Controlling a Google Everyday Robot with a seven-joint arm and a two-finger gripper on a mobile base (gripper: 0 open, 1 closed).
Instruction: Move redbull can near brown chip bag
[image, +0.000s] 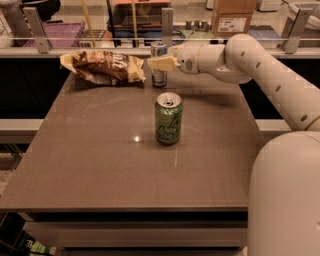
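Camera view: your hand (157, 64) pinches the upright redbull can (159, 78), upper centre of frame. Bag (102, 67) lies just left of it. Likely only release remains.

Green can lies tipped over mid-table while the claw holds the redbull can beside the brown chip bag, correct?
No: the camera view shows the green can standing upright mid-table. The claw does hold the redbull can beside the brown chip bag.
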